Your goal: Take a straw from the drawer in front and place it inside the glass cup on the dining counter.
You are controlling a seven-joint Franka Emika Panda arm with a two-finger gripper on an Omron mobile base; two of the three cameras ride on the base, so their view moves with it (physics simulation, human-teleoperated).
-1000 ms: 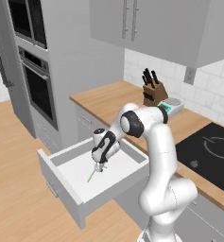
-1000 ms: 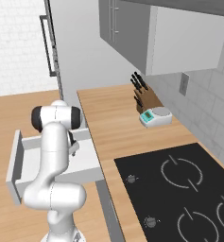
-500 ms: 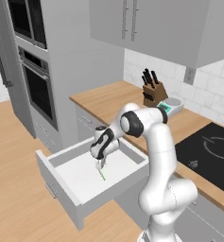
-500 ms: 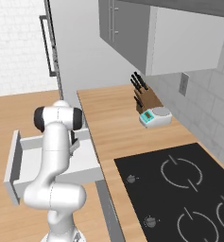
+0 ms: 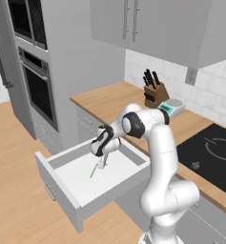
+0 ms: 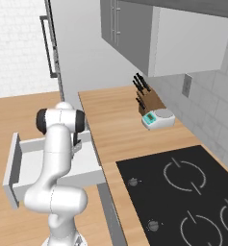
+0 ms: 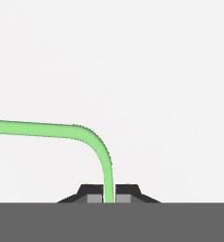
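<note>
Now clamped: gripper (image 7: 109, 198) just closed on the straw (image 7: 61, 129) inside the drawer (image 5: 62, 188); ready for lifting out.

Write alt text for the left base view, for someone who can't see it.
A white robot arm reaches down into an open light grey drawer, its gripper shut on one end of a thin green straw lying on the whitish drawer floor. Behind it, a wood worktop carries a knife block, a small scale and a black hob.
</note>
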